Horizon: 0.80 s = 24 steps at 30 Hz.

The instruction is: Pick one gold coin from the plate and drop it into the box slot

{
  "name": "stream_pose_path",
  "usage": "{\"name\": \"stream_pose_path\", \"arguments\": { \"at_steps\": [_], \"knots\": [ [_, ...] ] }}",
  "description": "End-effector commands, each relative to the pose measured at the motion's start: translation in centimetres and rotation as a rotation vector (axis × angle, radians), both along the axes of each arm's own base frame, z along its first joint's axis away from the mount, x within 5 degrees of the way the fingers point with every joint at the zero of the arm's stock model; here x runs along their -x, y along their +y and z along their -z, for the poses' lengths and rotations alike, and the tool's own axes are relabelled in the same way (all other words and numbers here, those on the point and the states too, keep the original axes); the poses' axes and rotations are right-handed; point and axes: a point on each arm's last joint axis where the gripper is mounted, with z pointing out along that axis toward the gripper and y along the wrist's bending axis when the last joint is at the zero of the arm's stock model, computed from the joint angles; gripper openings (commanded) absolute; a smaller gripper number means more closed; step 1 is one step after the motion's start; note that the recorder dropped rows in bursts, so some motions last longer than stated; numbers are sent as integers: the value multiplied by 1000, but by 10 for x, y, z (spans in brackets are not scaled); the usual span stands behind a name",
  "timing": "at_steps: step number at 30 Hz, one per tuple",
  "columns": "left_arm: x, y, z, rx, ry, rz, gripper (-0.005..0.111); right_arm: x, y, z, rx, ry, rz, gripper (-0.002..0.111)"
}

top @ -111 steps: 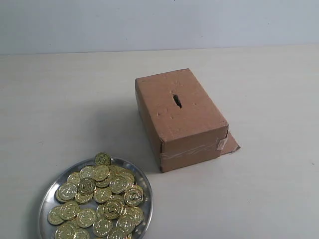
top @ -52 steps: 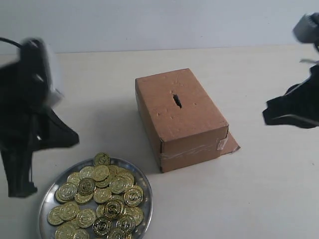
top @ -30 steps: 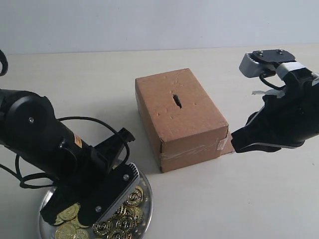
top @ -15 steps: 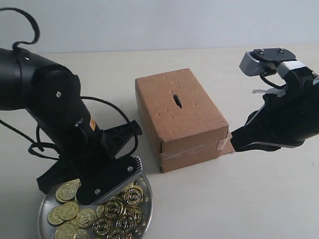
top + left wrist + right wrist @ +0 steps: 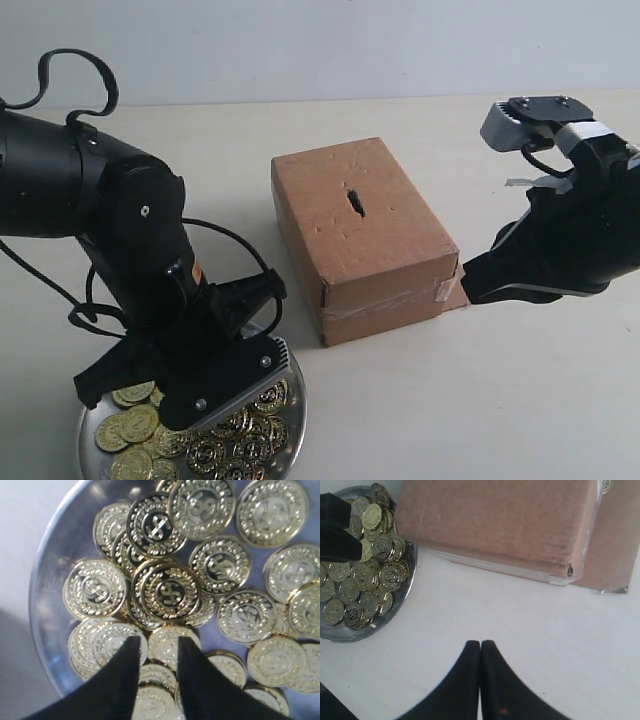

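The silver plate [image 5: 291,409] lies at the front left, heaped with gold coins [image 5: 127,433]. My left gripper [image 5: 140,400] hangs low over it. In the left wrist view it [image 5: 159,642] is open, its narrow gap straddling one coin [image 5: 167,641] in the pile, and the plate rim [image 5: 44,582] shows beside it. The brown box [image 5: 365,240] stands mid-table with its dark slot [image 5: 355,201] on top. My right gripper [image 5: 472,285] sits by the box's taped end, shut and empty [image 5: 480,644] above bare table.
The box's flap [image 5: 615,540] sticks out at the taped end, next to my right gripper. The left arm's cable loops over the table behind the plate. The plate [image 5: 411,575] with coins also shows in the right wrist view.
My left arm has swung in and settled lower over the plate, covering more of the coins. The right arm, having come in beside the box, has stayed still for the last second.
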Motion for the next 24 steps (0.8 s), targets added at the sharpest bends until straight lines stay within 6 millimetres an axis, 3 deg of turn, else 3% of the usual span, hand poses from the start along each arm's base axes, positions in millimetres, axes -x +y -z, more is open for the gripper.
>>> {"name": "stream_pose_path", "arguments": {
  "at_steps": [1,9,24],
  "knots": [
    [9,-3,-2,1,34,25,54,0,1,-4,-9,-17,-7,0],
    [25,-5,2,-9,37,116,52,0,1,-4,-9,-17,-7,0],
    [21,-7,3,18,-7,113,52,0,1,-4,-9,-17,-7,0]
  ]
}}
